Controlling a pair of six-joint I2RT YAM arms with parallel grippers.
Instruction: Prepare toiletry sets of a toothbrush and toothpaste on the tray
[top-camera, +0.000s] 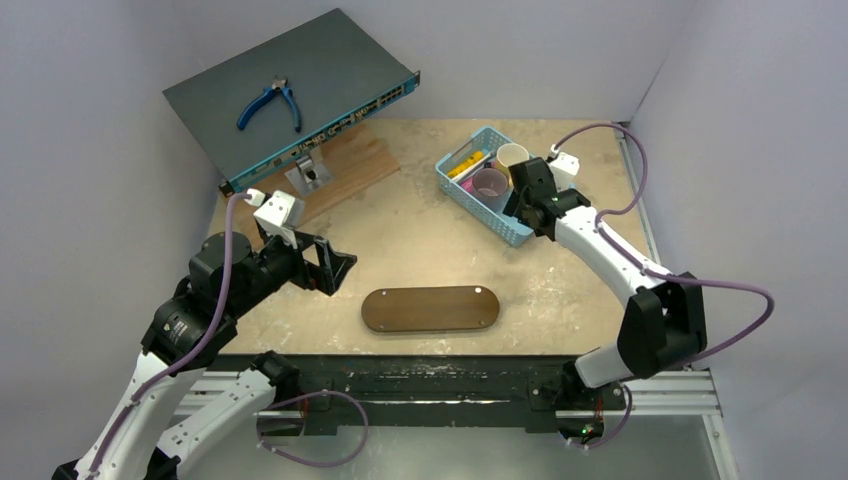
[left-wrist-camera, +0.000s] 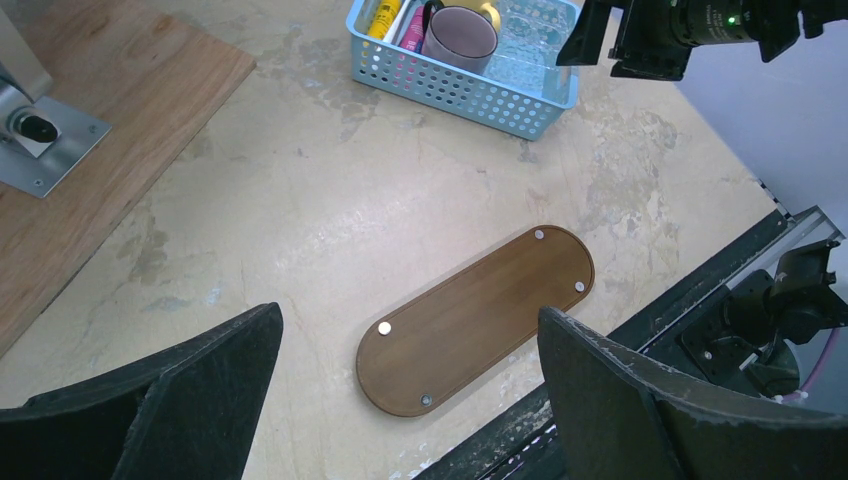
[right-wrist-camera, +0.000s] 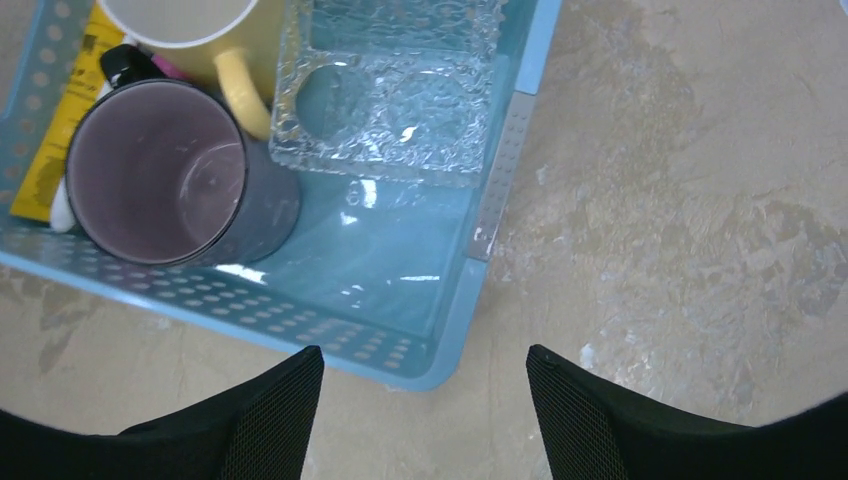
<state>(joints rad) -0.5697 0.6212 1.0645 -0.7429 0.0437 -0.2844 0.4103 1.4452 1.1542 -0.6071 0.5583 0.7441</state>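
beside the basket (top-camera: 480, 212) the tray (top-camera: 430, 308) lies bare, toothpaste (right-wrist-camera: 42, 170) not yet out, left pincer (left-wrist-camera: 408, 315) and right pincer (right-wrist-camera: 422, 360) gaping empty.

Your left arm sits folded low, left gripper (top-camera: 338, 266) pointing inward, jaws spread wide, nothing between them. Your right arm stretches far forward, right gripper (right-wrist-camera: 425, 420) tipped downward, jaws apart and empty.

No legible text anywhere. Yellow toothpaste tube (right-wrist-camera: 48, 145) in the blue basket (right-wrist-camera: 500, 170) carries small dark print, too blurred to read. Grey network switch (top-camera: 340, 70) front panel shows ports and tiny marks, none readable.
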